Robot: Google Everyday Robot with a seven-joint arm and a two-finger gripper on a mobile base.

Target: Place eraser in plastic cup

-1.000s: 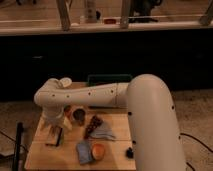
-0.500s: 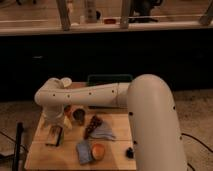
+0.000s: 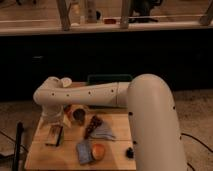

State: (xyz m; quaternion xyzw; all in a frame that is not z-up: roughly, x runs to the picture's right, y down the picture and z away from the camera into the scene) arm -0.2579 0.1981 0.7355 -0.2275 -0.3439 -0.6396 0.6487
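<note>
The arm (image 3: 95, 94) reaches leftward across the wooden surface (image 3: 114, 148) and bends down at its far end. The gripper (image 3: 59, 118) hangs low over the left rear part of the surface, just left of the plastic cup (image 3: 79, 115); the jaws are apart. The eraser (image 3: 54, 135) lies flat on the surface near the left edge, just in front of the gripper. The cup stands upright, apart from the eraser. A blue cloth (image 3: 83, 152) with an orange round object (image 3: 98, 150) lies toward the front
</note>
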